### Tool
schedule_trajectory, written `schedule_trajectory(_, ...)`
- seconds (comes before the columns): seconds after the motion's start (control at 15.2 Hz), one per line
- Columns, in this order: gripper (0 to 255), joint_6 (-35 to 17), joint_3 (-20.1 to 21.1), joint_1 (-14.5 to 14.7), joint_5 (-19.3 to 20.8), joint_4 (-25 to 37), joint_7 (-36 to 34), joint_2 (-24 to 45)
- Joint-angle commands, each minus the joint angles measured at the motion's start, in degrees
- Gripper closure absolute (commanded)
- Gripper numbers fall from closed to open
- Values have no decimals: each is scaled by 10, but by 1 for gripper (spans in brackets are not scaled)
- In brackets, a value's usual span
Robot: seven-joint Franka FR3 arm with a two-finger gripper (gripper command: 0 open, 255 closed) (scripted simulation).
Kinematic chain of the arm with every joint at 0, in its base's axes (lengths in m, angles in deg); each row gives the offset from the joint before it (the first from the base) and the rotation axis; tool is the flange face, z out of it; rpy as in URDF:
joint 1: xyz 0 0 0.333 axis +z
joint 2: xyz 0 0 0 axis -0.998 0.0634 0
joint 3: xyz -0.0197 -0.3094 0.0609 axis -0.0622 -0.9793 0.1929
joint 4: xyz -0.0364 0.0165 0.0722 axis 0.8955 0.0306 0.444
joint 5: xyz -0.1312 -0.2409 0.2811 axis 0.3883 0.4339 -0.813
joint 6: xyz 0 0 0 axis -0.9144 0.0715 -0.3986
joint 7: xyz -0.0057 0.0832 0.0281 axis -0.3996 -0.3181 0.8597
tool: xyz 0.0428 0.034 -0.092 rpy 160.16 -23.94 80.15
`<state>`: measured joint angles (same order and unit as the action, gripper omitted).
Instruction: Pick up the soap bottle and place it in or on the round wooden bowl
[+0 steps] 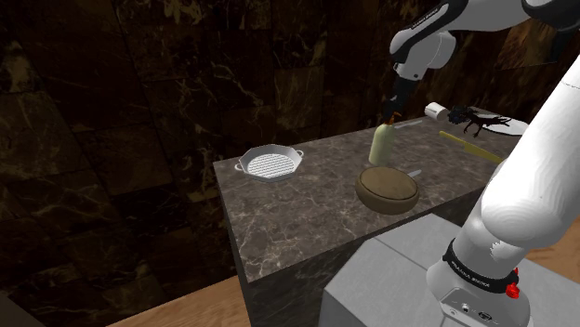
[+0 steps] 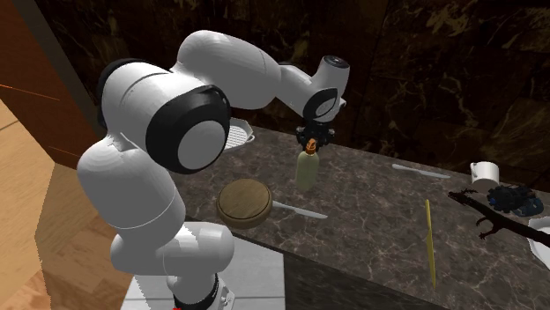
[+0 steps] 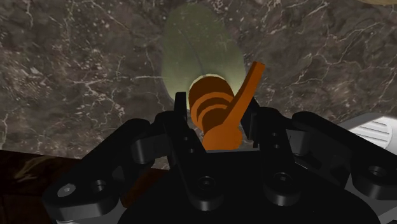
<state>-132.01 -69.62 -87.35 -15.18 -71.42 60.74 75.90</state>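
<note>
Gripper [image 1: 398, 110] clamped on the pump of a pale soap bottle [image 1: 380, 146].
Shoulder view: the bottle is upright just behind the round wooden bowl [image 1: 388, 189], which sits by the countertop [image 1: 307, 200] edge nearest the stand. Bare stone reaches to a white strainer [image 1: 270, 164]. Second exterior view: open counter lies beside the bottle. Wrist view: fingers [image 3: 180, 124] clasp the orange pump.

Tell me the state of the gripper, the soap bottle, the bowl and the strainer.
gripper: shut on the soap bottle.
soap bottle: upright on the counter, held at its top.
bowl: upright, empty.
strainer: upright, empty.
</note>
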Motion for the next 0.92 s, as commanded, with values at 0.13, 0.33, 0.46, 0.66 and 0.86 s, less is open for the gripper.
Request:
schedule_trajectory(0.13,255,25,2,0,13,16,-12,-13)
schedule_trajectory(0.33,255,47,5,0,23,31,-22,-24)
schedule_trajectory(0.46,255,62,6,-1,29,42,-28,-30)
schedule_trajectory(0.66,255,84,9,-1,36,58,-35,-38)
schedule_trajectory(0.86,255,106,11,-1,41,76,-42,-45)
